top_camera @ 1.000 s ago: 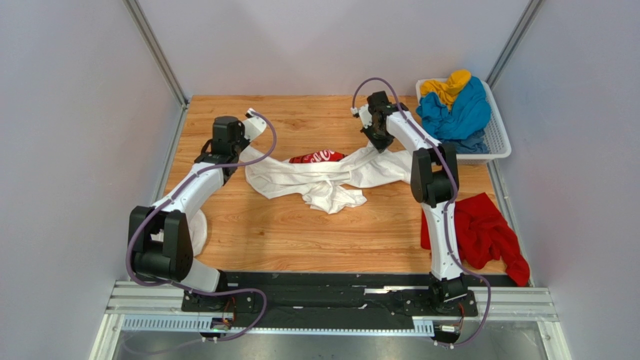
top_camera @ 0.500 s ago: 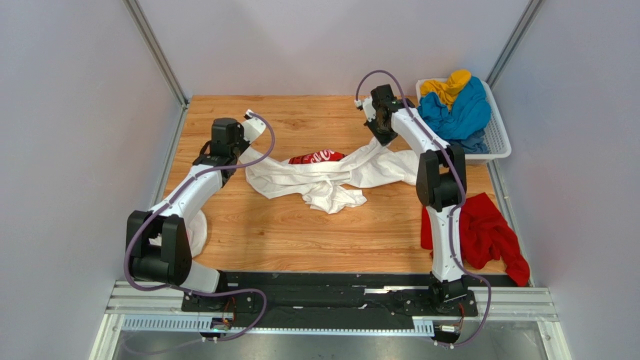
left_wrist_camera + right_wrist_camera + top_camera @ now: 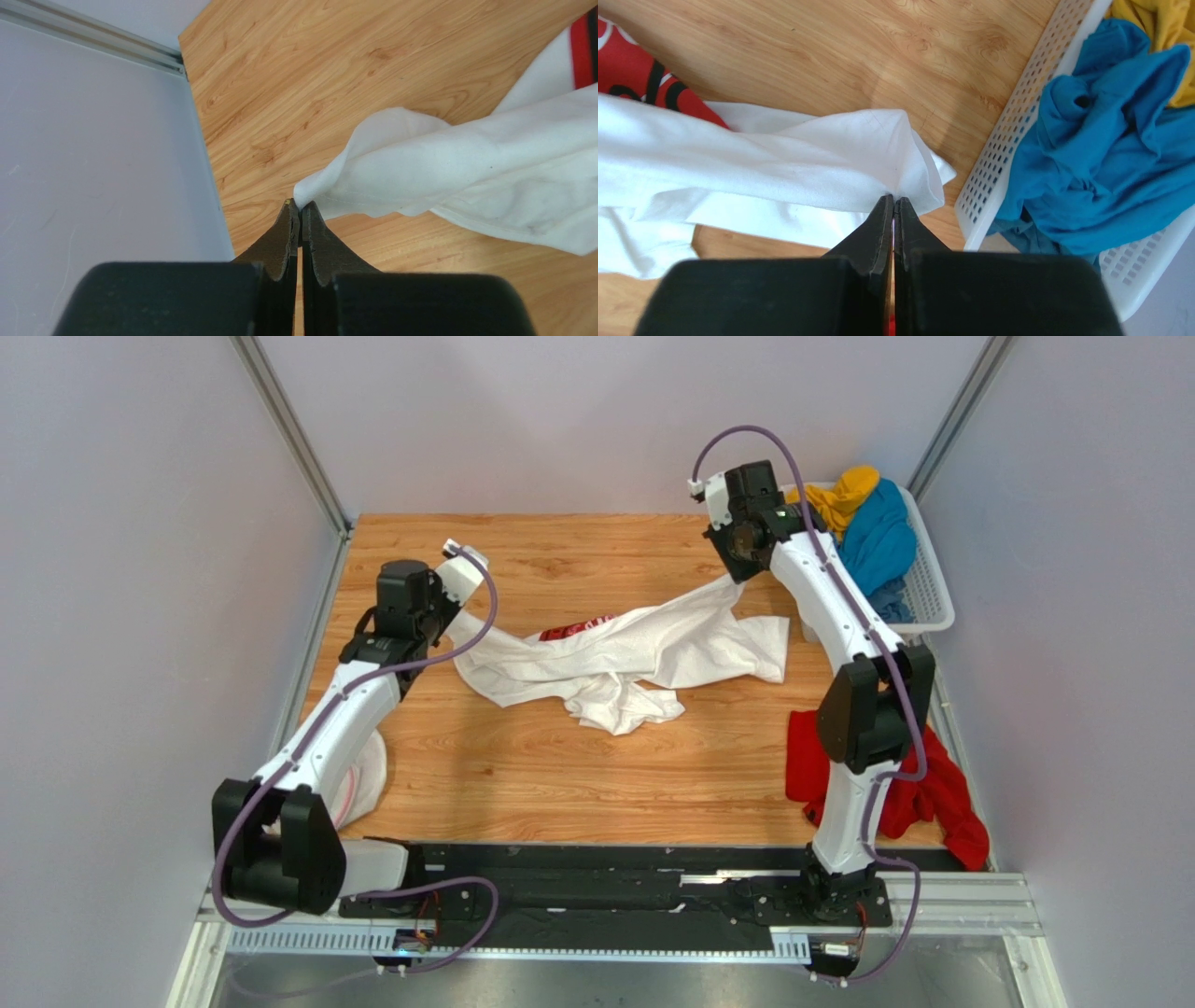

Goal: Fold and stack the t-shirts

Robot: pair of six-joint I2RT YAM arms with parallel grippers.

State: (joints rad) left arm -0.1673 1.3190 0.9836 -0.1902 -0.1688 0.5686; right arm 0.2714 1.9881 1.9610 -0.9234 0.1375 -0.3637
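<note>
White basket [image 3: 932,595] holding blue t-shirt [image 3: 877,546] and yellow t-shirt [image 3: 846,490], left jaws and right jaws pinching white t-shirt [image 3: 631,651]

Bright, even light from above; soft, faint shadows beneath the crumpled white cloth t-shirt [image 3: 631,651] on the light-brown wood-grain table [image 3: 561,770]; wrist views blurred at bottom edge.

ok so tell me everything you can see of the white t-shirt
The white t-shirt is soft, thin-looking cloth with a red print mostly hidden in folds. It is strung across the far half of the wooden table, crumpled, its middle bunched on the wood. The left gripper pinches one end, the right gripper the other, near the basket.
</note>
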